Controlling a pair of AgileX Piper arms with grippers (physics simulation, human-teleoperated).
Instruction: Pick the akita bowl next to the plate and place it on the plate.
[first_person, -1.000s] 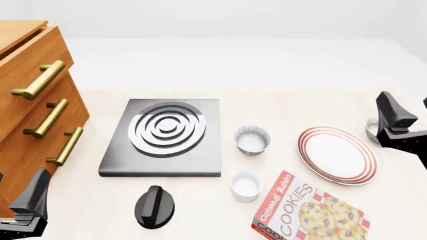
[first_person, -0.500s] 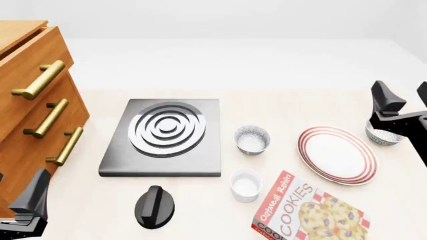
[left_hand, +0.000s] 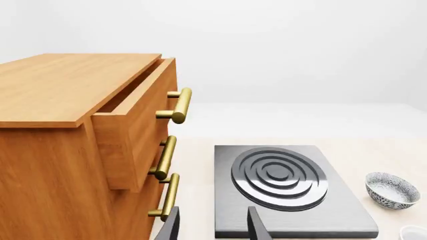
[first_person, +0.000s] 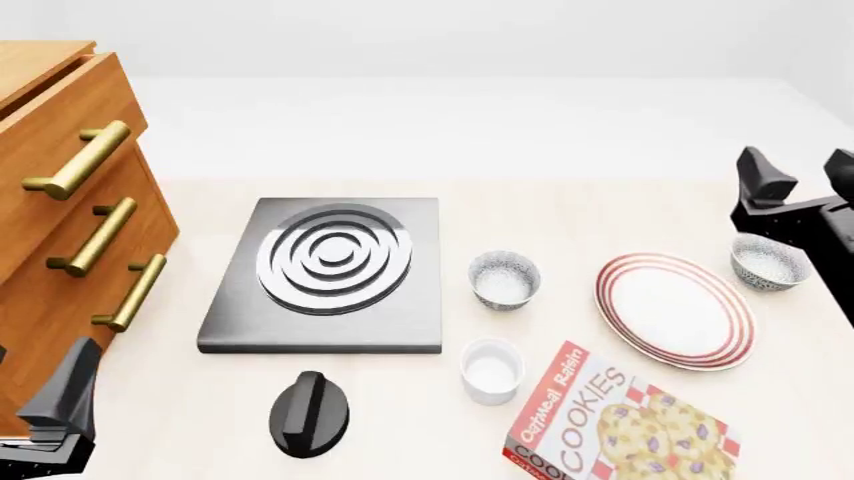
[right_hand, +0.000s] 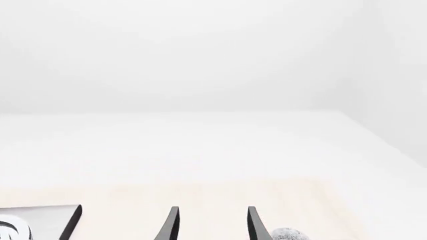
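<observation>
Nearest the camera in the front view, the left gripper (first_person: 60, 400) is seen at the lower left corner, unchanged from both earlier frames; in its wrist view the left gripper's fingers (left_hand: 259, 225) are held apart with nothing between them. A black knob (first_person: 308, 412), a white ramekin (first_person: 491, 369) and a cookie box (first_person: 617, 422) are noted along the near side of the table (first_person: 561, 215). Further in, the stove plate (first_person: 331, 272) lies at centre left, beside the wooden drawer unit (first_person: 60, 200). A speckled bowl (first_person: 505, 279) sits between the stove plate and the plate (first_person: 675, 309), apart from both.

The akita bowl (first_person: 769, 262) rests on the table just beyond the plate's right edge, near it but not on it. One second ago this bowl was largely covered by the right gripper (first_person: 798, 180); since then the gripper has been shifted up and away in the frame, and the bowl is now fully exposed below it. The right gripper's prongs are spread, empty.

Both the front view and the left wrist view show the top drawer (left_hand: 137, 107) pulled slightly out. Only a sliver of the akita bowl (right_hand: 288, 234) is recorded in the right wrist view, just beside one of the gripper's fingers (right_hand: 255, 225), with a corner of the stove plate (right_hand: 40, 222) at the frame edge.
</observation>
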